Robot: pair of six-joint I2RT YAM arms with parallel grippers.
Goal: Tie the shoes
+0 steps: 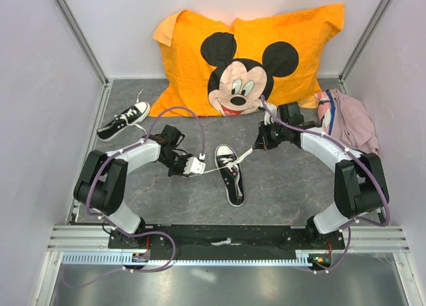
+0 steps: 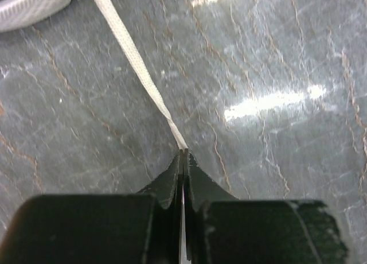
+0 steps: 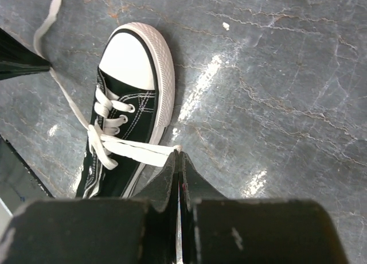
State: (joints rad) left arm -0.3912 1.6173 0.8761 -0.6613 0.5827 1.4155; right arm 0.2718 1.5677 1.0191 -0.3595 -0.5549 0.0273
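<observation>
- Left gripper [image 2: 183,156] is pinched shut on a lace [image 2: 135,63]; its camera catches only a sliver of sole [image 2: 28,8].
- Right gripper [image 3: 179,156] clamps the other lace [image 3: 143,153] beside the middle shoe [image 3: 129,120], cropped at the back.
- Second shoe [image 1: 124,120] lies far left, apart from both arms.

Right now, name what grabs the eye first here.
A bright orange Mickey Mouse pillow leans at the far wall. Mid-table, a black shoe has its white laces stretched sideways, one end pinched in the left tool, the other in the right tool. A second shoe lies far left.
</observation>
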